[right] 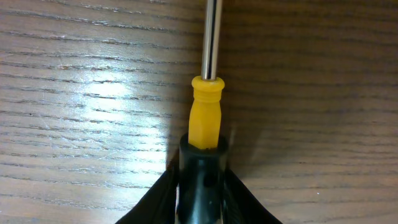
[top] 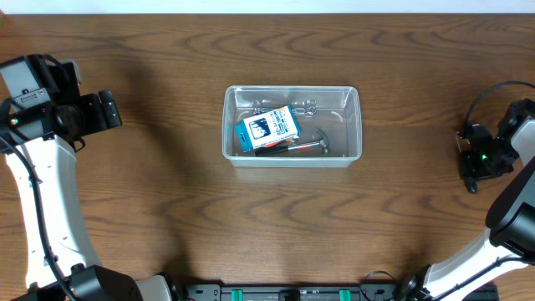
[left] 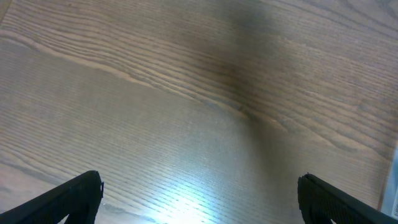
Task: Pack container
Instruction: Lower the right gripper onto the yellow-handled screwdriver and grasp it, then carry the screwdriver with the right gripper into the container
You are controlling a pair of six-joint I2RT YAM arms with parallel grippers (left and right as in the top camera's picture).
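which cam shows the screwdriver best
Right wrist: the screwdriver, yellow collar and steel shaft, fills the frame, gripped in the right tool. Overhead shows only that tool, the screwdriver hidden. Left wrist shows bare table.

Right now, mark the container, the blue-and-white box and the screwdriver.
container [top: 292, 161]: overhead view, on the long wall nearest the robot.
blue-and-white box [top: 267, 128]: overhead view, on its printed top face.
screwdriver [right: 204, 121]: right wrist view, on the yellow part of the handle.

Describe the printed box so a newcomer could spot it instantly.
At the middle of the wooden table sits the clear container. In its left half lies the box, tilted. It alone is blue and white with printing; the tool beside it is grey metal.
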